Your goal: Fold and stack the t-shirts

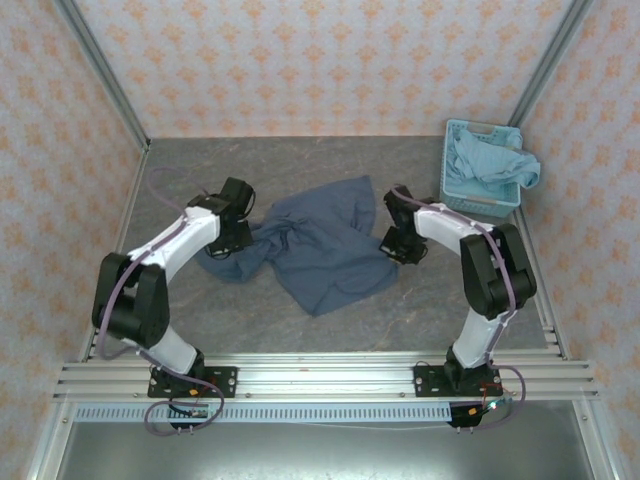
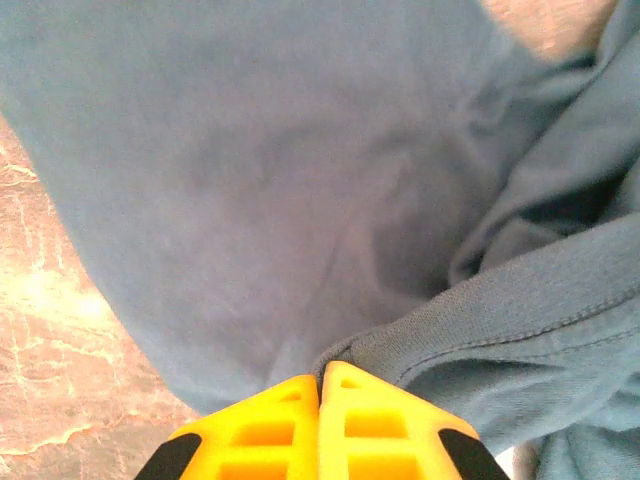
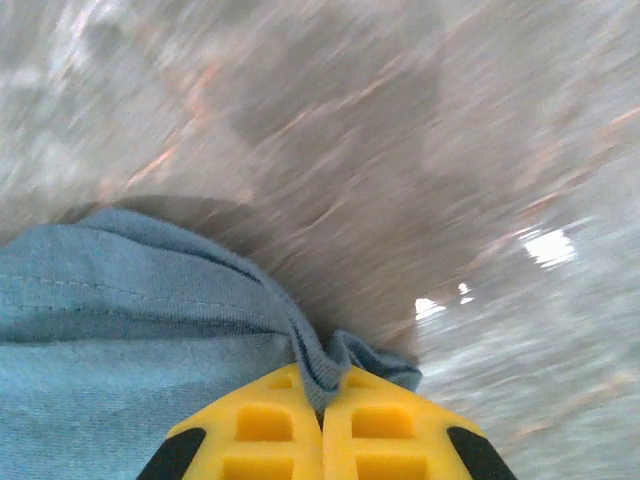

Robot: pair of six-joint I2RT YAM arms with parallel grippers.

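Since dark slate-blue t-shirt (image 1: 320,250) is gripped at both ends, left tool (image 2: 320,378) clenched on cloth toward left edge of bench (image 1: 450,300), right tool (image 3: 322,388) clenched on opposite hem, long axis is judged left-right.

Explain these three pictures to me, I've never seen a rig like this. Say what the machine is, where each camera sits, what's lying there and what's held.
The machine is two white-and-black robot arms bolted to a rail at the near edge of a grey marbled table. The overhead picture looks down from above and behind them. The other two come from cameras on the wrists, so each shows its own yellow claw at the bottom. A dark slate-blue cloth t-shirt lies crumpled between the arms. The left claw is shut on a hemmed edge of it, and the right claw is shut on another edge. A lighter aqua-blue t-shirt sits bunched in a light-blue plastic lattice basket at the far right corner.
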